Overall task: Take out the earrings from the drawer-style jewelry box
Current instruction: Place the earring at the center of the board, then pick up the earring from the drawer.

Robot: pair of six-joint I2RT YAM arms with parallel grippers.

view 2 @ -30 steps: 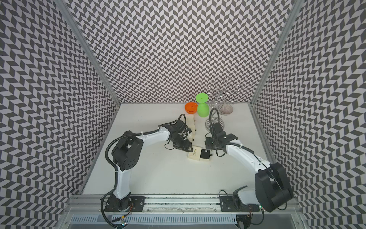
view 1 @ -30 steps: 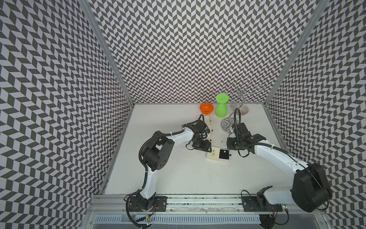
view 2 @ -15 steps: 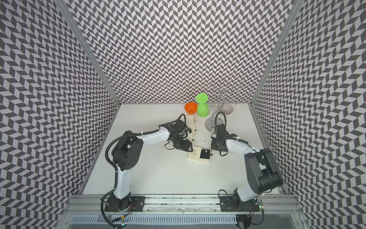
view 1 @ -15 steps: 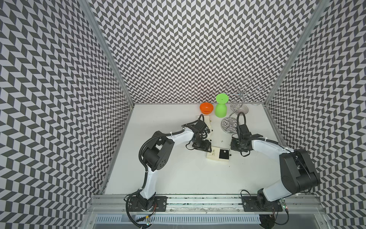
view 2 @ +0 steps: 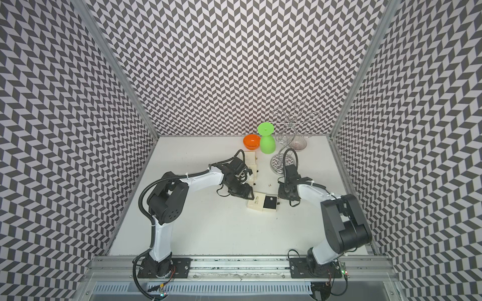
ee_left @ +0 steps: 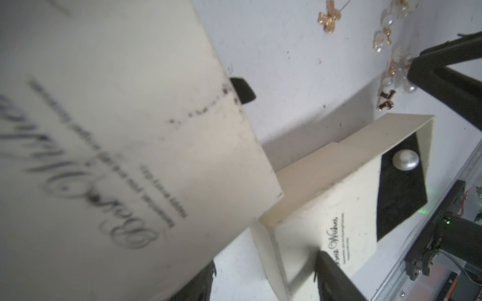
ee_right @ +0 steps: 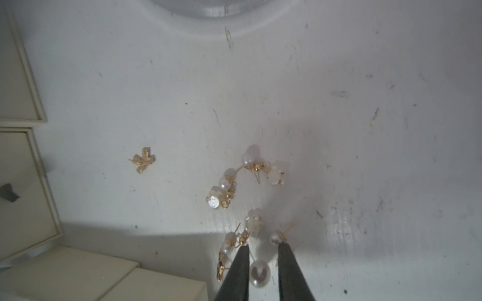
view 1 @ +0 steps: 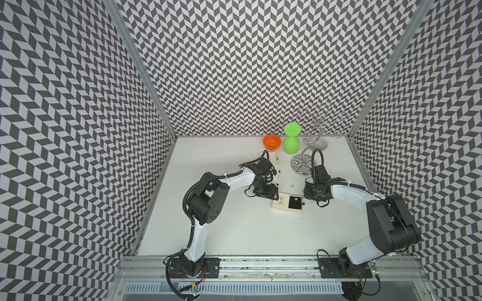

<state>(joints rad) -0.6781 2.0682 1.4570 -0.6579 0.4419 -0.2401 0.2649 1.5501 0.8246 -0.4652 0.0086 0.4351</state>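
the left claw [view 1: 273, 195] is part open at the end of the cream box [view 1: 280, 204], whose drawer [view 1: 294, 204] stands pulled out with one pearl [ee_left: 405, 160] inside. the right claw [ee_right: 264, 246], slightly released, hangs over the earrings [ee_right: 250, 187] scattered on the tabletop [ee_right: 339, 104] beside the box.

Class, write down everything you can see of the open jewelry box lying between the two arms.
The jewelry box is a small flat cream card case, script lettering printed on its sleeve. Its drawer, lined black, is slid partway out toward the right arm, with a small dark pull tab at its end. One pearl earring rests on the lining. The box lies flat on the white table; the left pincer stands part open at the sleeve's closed end.
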